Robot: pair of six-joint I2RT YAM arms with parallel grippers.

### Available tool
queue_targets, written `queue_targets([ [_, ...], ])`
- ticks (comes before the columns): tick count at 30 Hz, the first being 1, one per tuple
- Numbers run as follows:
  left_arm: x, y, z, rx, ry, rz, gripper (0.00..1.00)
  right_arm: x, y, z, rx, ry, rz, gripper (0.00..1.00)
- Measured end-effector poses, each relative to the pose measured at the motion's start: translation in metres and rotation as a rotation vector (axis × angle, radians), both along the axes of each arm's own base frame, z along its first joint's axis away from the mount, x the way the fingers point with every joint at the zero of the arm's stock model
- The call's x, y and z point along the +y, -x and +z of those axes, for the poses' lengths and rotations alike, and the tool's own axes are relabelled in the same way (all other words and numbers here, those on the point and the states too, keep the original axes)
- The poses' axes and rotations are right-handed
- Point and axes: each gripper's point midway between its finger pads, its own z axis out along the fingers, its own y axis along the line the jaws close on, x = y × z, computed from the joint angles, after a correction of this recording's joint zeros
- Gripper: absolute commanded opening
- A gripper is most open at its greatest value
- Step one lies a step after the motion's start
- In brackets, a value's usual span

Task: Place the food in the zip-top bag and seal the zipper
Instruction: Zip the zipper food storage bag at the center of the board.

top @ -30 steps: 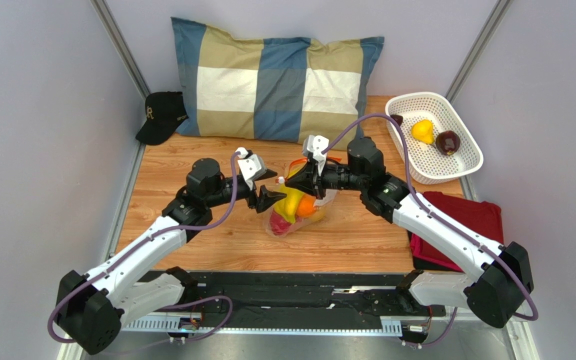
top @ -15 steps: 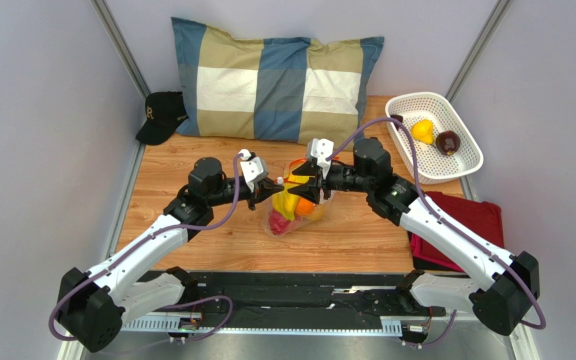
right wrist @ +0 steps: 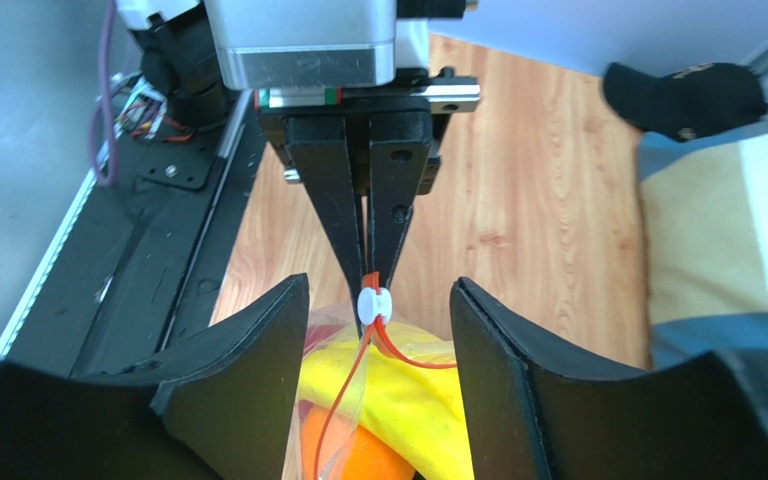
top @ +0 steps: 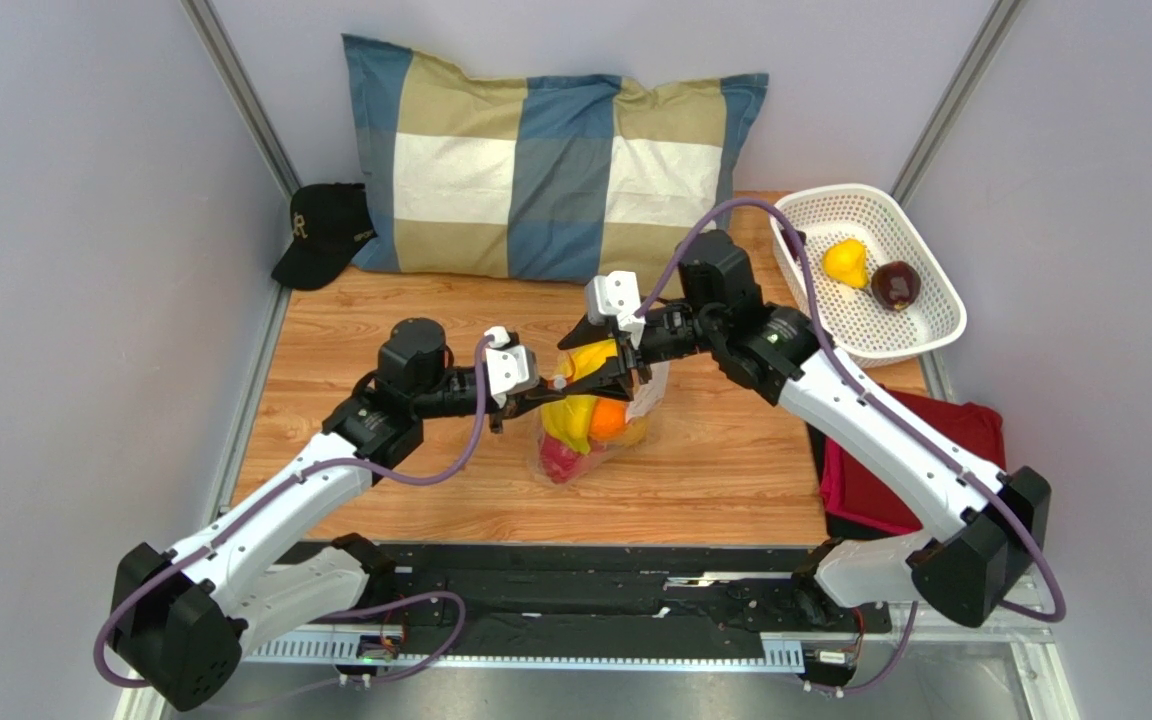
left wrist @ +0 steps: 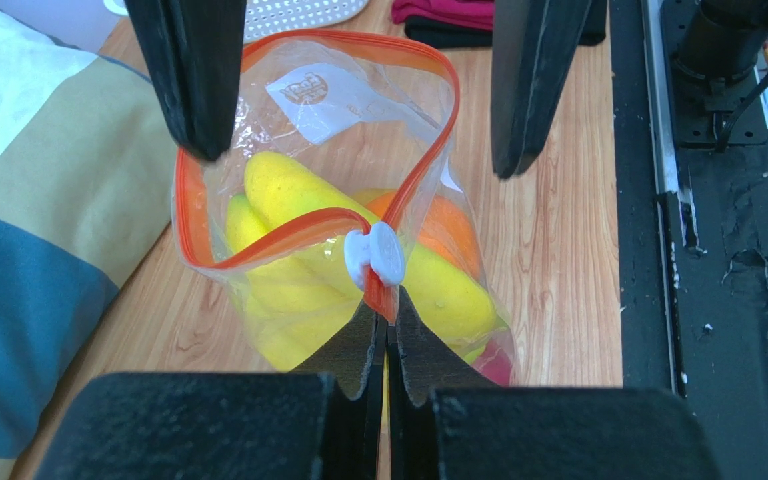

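Note:
The clear zip-top bag [top: 599, 431] stands mid-table, its mouth gaping. Inside it are the yellow banana bunch [left wrist: 288, 190], an orange [left wrist: 453, 235] and a magenta piece [left wrist: 498, 365]. My left gripper [left wrist: 388, 318] is shut on the end of the orange-red zipper [left wrist: 258, 250], right behind its white slider [left wrist: 375, 256]. My right gripper [right wrist: 378, 290] is open, with one finger on each side of the bag's mouth, facing the slider [right wrist: 373, 305] and gripping nothing. More food, a yellow piece [top: 844, 263] and a dark purple one [top: 895, 284], lies in the basket.
The white lattice basket [top: 920, 333] sits at the back right. A red cloth [top: 928, 450] lies near the right edge. A plaid pillow [top: 552, 158] and a black cap [top: 324, 233] fill the back of the table.
My left gripper shut on the zipper end. My right gripper let go of the bag, opened, and now straddles its mouth.

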Motion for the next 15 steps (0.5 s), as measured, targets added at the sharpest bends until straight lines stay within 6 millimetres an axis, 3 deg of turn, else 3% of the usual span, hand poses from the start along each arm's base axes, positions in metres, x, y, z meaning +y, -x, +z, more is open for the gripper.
queue_targets([
  [4,0.001,0.002,-0.002,-0.013,-0.014,-0.014,0.0,0.004,0.004,-0.02,0.046,0.062,0.069,0.55],
  [7,0.002,0.004,-0.003,-0.025,-0.021,-0.019,0.0,0.004,0.006,-0.033,0.069,0.102,0.103,0.48],
  [15,0.002,0.005,-0.003,-0.05,-0.029,-0.03,0.0,0.004,0.008,-0.046,0.091,0.139,0.129,0.42],
])
